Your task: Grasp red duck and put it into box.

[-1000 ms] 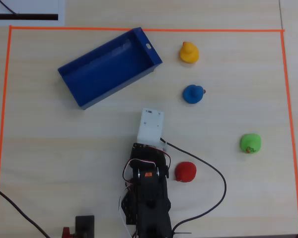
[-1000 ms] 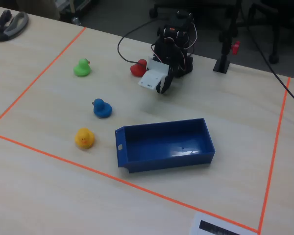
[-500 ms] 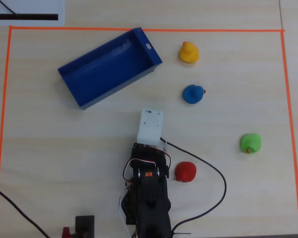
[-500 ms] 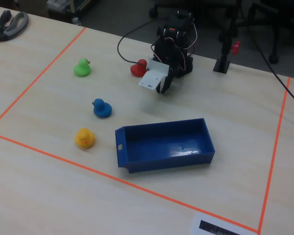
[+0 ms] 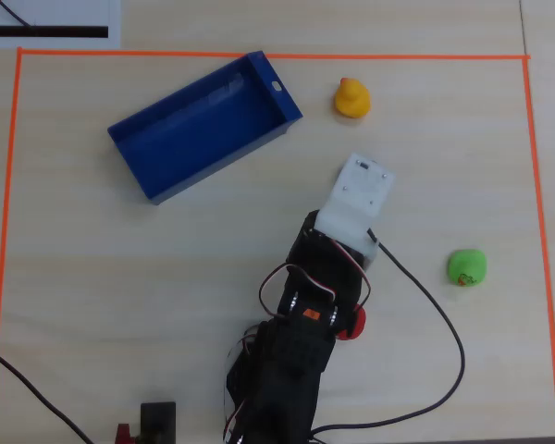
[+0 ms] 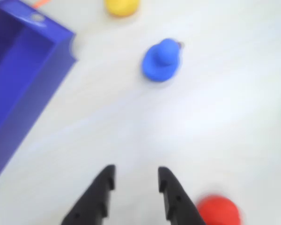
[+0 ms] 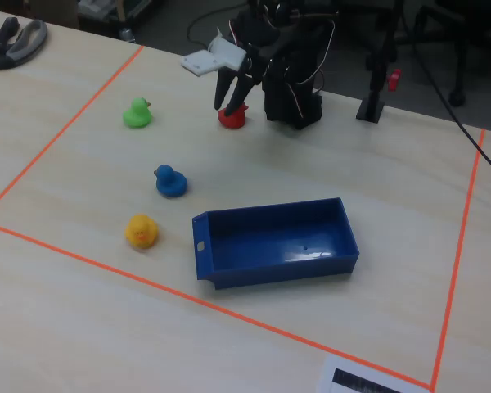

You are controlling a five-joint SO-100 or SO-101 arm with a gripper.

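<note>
The red duck (image 7: 233, 118) sits on the table near the arm's base. In the wrist view it (image 6: 218, 211) lies at the bottom right, just outside the right finger. In the overhead view only a bit of it (image 5: 354, 322) shows beside the arm. My gripper (image 6: 136, 172) is open and empty, with bare table between the jaws. In the fixed view it (image 7: 231, 100) hangs just above the red duck. The dark-blue box (image 5: 199, 129) stands empty at the upper left of the overhead view, at the left of the wrist view (image 6: 18, 93) and in the fixed view (image 7: 270, 266).
A blue duck (image 6: 161, 60) sits ahead of the gripper and shows in the fixed view (image 7: 170, 181); the wrist mount hides it from overhead. A yellow duck (image 5: 351, 97) sits near the box, a green duck (image 5: 466, 267) to the right. Orange tape (image 5: 535, 231) borders the area.
</note>
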